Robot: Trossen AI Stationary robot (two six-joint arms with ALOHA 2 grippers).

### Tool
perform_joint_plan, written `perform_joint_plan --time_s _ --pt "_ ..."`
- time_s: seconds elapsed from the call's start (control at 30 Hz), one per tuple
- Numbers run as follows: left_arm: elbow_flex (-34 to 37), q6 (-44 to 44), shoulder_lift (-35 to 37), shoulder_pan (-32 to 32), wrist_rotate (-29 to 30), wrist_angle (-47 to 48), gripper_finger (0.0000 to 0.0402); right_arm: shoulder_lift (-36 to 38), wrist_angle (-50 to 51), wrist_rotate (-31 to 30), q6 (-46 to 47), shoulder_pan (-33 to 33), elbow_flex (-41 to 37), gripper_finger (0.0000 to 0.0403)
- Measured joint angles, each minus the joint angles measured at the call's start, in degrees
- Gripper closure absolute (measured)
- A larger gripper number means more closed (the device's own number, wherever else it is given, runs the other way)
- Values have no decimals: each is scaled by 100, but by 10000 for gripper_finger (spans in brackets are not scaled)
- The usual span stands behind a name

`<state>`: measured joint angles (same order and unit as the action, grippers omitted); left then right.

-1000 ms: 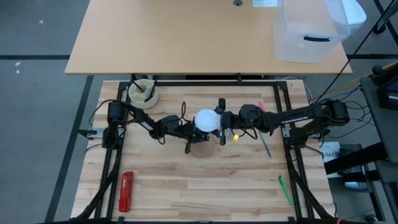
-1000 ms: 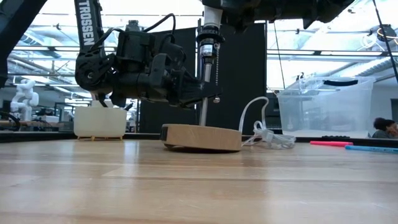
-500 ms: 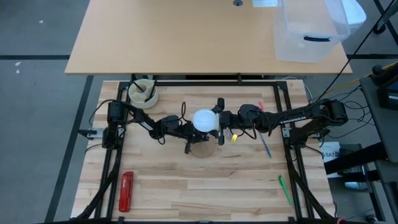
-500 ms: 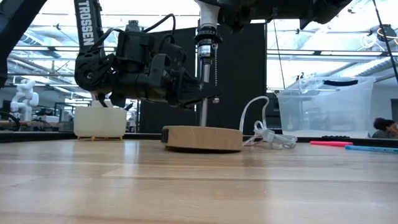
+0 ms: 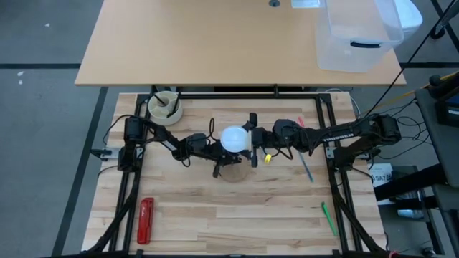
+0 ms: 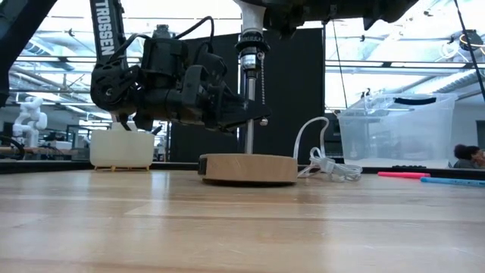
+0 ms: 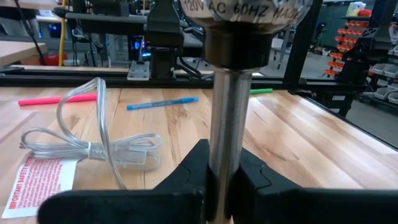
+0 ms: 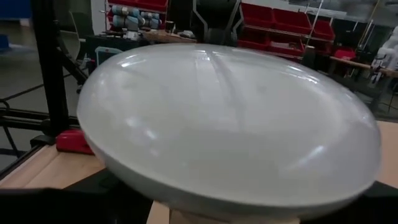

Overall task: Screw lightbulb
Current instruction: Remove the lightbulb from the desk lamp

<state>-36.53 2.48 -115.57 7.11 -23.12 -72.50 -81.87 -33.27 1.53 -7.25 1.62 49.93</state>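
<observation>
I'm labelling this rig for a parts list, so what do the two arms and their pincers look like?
Both arms are dark, jointed and run with black cables. The left arm carries white TROSSEN lettering. The left pincer has two matte black fingers; the right pincer is black too.

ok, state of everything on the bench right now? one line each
lightbulb: upright atop the lamp stem, in the right tool's grip
lamp stem: vertical, clamped by the left tool
wooden base: flat on the table
left tool: shut on the stem
right tool: around the bulb's dome
power cord: coiled, loose on the table
clear bin: on the far table
</observation>
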Motion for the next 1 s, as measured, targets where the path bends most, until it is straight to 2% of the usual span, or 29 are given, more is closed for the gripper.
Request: perform_joint_plan --time_s 0.27,0.47,0.83,1.0 --pt "2 -148 0 -51 -46 8 370 24 279 106 -375 -82 31 103" --pt "-15 -153 0 -87 -37 14 370 31 282 70 -167 -84 36 95" --pt "-17 -131 0 -92 5 17 368 46 426 -150 42 -86 51 51" --pt "-20 -109 0 -92 5 19 365 46 562 -155 60 -103 51 44"
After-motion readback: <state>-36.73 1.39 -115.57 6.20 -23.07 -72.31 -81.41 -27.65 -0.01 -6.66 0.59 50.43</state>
